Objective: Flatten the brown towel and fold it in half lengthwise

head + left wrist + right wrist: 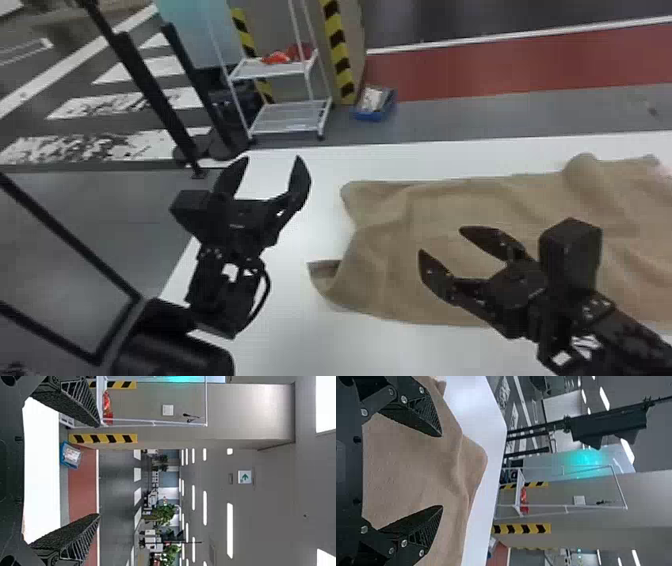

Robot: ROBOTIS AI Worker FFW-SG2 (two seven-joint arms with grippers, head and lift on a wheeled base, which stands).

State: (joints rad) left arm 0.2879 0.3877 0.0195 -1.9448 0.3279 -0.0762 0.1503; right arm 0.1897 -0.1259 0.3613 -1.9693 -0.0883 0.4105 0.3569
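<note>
My left gripper (pixel 272 158) gapes wide and my right gripper (pixel 442 241) is partly open. I'd pinch the brown towel (pixel 380 255) shallowly at eight o'clock, easing its tucked corner outward.

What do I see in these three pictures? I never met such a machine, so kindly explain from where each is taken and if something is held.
This is a robot with two arms. The head view looks forward and down from its head; the two wrist views come from cameras on its wrists and are turned sideways. On the white table lies the brown towel, wrinkled. The left gripper is beside the towel, the right gripper above it. Both have open jaws and hold nothing.
</note>
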